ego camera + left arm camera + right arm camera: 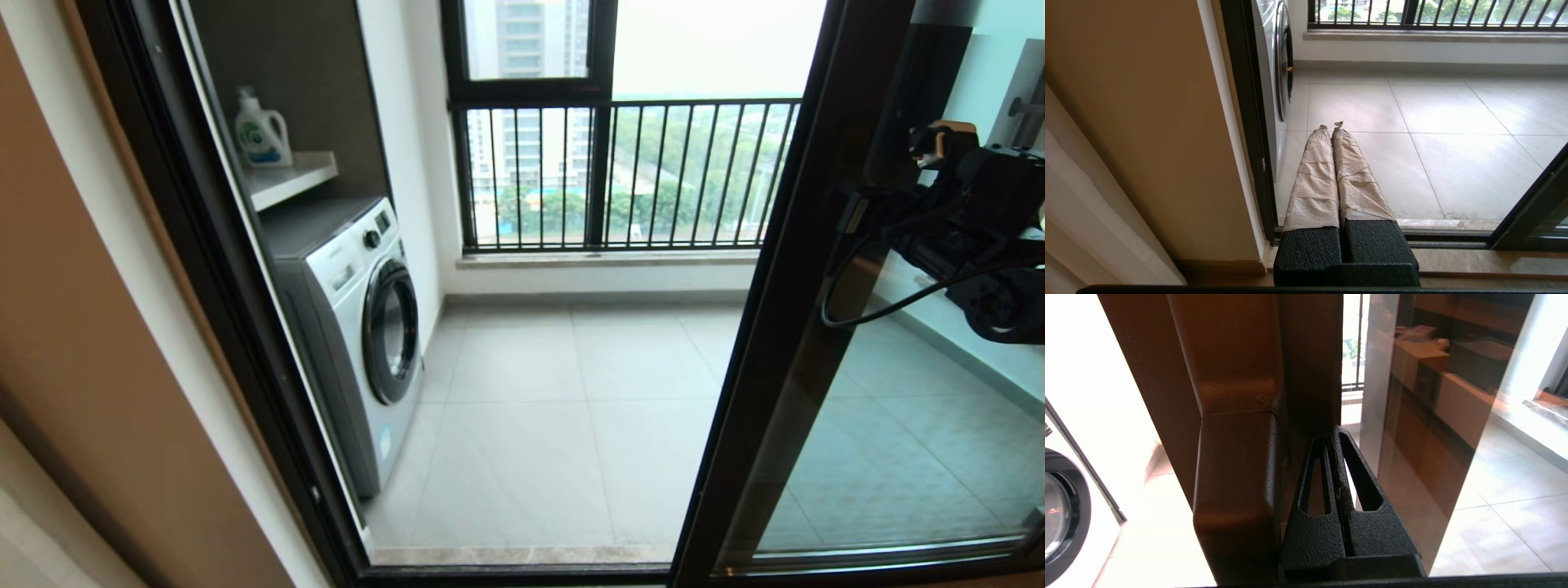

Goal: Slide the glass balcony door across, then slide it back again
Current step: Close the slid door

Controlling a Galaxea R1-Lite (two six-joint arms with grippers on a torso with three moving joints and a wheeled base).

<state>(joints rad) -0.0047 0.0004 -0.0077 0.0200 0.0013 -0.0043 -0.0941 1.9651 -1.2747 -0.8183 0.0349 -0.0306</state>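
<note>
The glass balcony door (898, 441) stands at the right of the opening, with its dark brown upright (780, 343) running from top to floor track. The upright carries a protruding bar handle (1237, 477). My right gripper (1332, 435) is shut with nothing in it. Its black fingers (1314, 535) lie right beside the handle on the glass side, tips against the upright. My right arm (971, 229) reaches in from the right at handle height. My left gripper (1332, 125), its fingers wrapped in paper, is shut and empty, low by the left jamb.
A white washing machine (359, 327) stands on the balcony's left, with a detergent bottle (261, 131) on the shelf above it. The black window frame with railing bars (620, 171) closes the far side. Grey floor tiles (563, 392) fill the doorway, and the dark left jamb (1249, 122) borders it.
</note>
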